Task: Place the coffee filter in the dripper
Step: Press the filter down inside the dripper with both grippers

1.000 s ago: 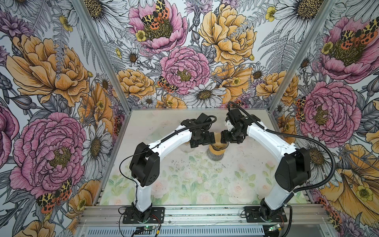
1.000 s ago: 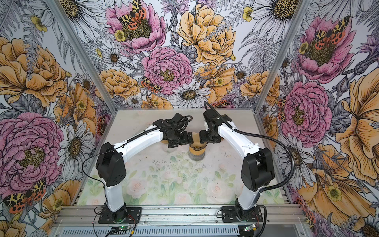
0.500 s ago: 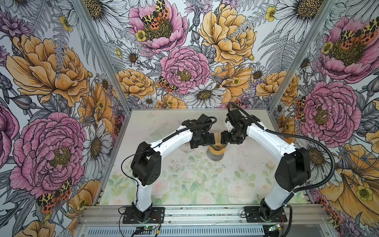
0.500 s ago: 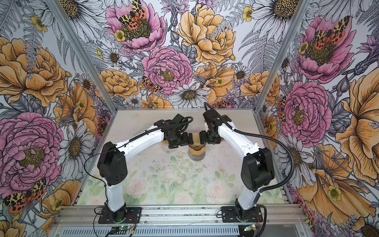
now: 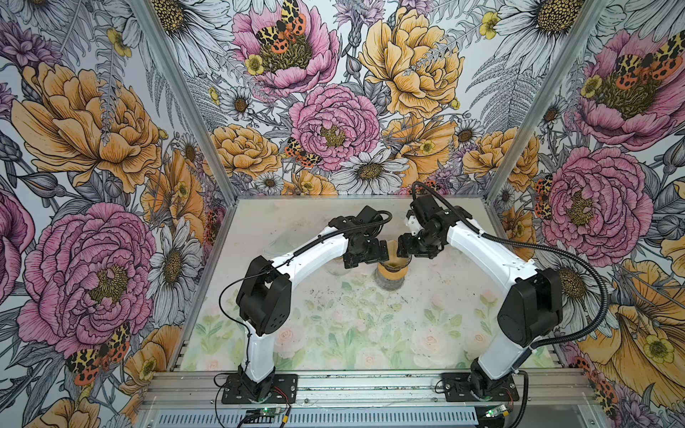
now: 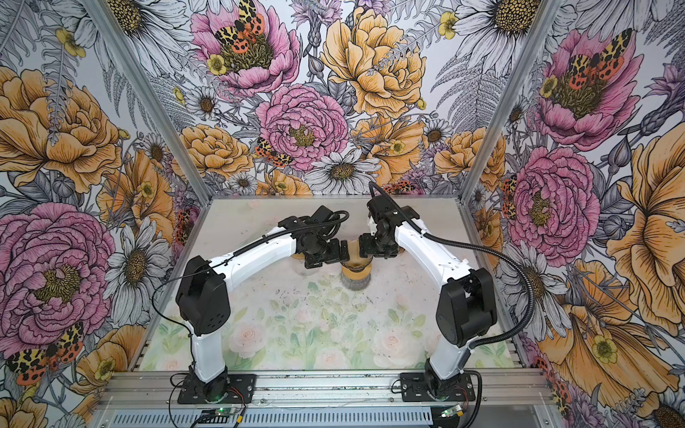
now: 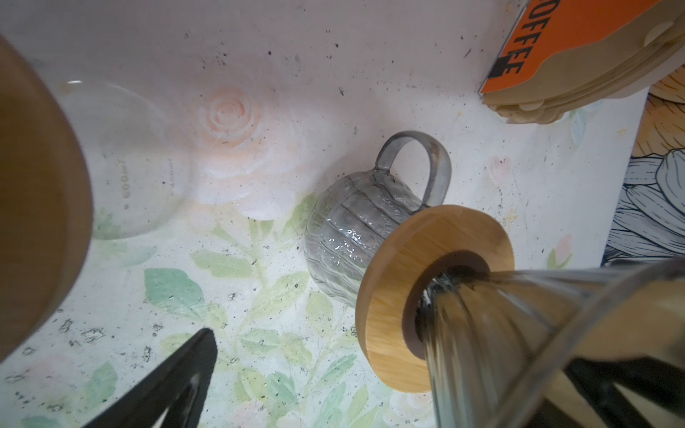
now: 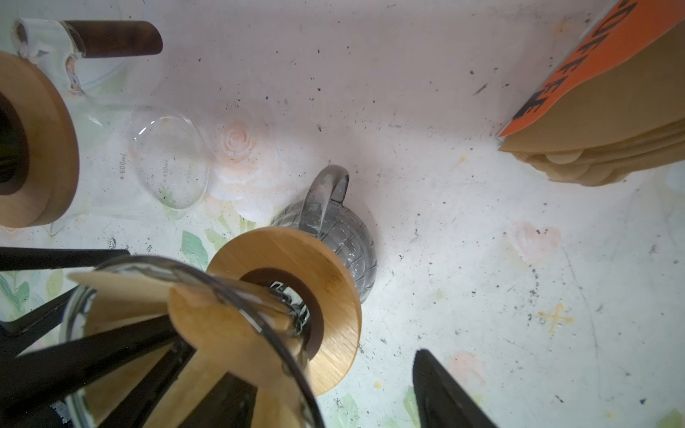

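The glass dripper [image 5: 390, 267] with a wooden collar [image 8: 326, 296] stands on a grey ribbed glass mug [image 7: 352, 237] mid-table. The brown paper coffee filter [image 8: 222, 333] lies inside its cone, seen in both top views [image 6: 356, 264]. My left gripper [image 5: 385, 250] is open; in the left wrist view one finger [image 7: 178, 381] is outside the dripper [image 7: 519, 333] and the other shows dark behind the glass. My right gripper [image 5: 403, 247] is open too, straddling the rim. One of its fingers [image 8: 218, 404] is inside the filter and the other [image 8: 444, 392] stands well clear of the glass.
A clear glass carafe [image 8: 166, 163] carrying a second wooden-collared dripper [image 8: 37, 148] stands close beside the mug, under my left arm [image 5: 335, 267]. A stack of brown filters with an orange label [image 8: 593, 122] lies toward the back. Coffee grounds speckle the floral table [image 7: 259, 55].
My left arm has stayed put. Both grippers stay at the dripper, and the right jaws are open as wide as before.
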You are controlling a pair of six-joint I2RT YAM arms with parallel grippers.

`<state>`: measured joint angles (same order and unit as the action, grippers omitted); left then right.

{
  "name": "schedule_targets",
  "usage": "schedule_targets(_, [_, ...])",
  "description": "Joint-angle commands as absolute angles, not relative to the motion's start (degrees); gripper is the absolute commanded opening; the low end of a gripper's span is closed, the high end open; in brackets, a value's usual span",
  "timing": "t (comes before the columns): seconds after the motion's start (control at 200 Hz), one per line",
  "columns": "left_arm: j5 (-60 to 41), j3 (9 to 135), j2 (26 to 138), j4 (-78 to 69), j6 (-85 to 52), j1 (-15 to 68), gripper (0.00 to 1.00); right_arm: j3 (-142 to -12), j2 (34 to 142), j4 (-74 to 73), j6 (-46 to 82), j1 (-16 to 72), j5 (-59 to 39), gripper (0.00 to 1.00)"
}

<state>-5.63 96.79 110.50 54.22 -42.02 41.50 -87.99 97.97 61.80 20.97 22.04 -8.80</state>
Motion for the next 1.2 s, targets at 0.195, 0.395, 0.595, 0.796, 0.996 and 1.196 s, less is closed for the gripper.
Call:
schedule_targets(0.195, [-6.16, 96.66, 109.7, 54.43, -42.3, 41.2, 0.99, -85.66, 98.8, 61.08, 21.6, 21.45, -4.14, 0.68])
schedule_targets(0.395, [-6.18, 96.64, 109.6, 54.41, -42.28, 41.13, 0.99, -85.38, 98.87, 61.08, 21.71, 21.4, -3.6, 0.68])
schedule_targets(0.595, [-6.29, 96.54, 109.61, 54.41, -42.26, 41.12, 0.99, -85.13, 98.82, 61.0, 21.76, 21.4, -3.79, 0.68])
schedule_targets(0.796, [-6.24, 96.45, 109.35, 54.46, -42.11, 41.13, 0.99, -86.77, 96.46, 60.91, 21.72, 21.39, -5.42, 0.67])
schedule_targets(0.996, [-6.17, 96.33, 109.07, 54.44, -42.03, 41.13, 0.99, -87.28, 94.75, 59.75, 21.71, 21.36, -10.67, 0.67])
schedule_targets(1.196, [-6.11, 96.25, 108.64, 54.41, -42.06, 41.13, 0.99, -85.8, 95.26, 59.06, 21.8, 21.41, -10.85, 0.67])
